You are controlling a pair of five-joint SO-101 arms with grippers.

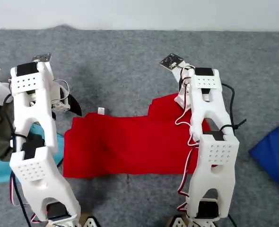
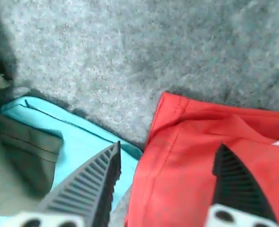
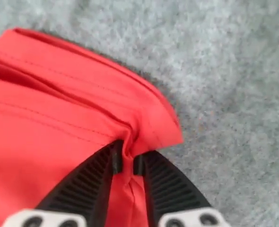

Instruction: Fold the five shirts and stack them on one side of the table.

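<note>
My right pincer pinches a hem fold of the red shirt, likely for folding it over — my left pincer, spread, straddles its opposite edge to match.

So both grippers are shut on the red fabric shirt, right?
No. The left gripper is open, straddling the red fabric shirt's edge; the left wrist view shows it. The right gripper is shut on the shirt.
</note>
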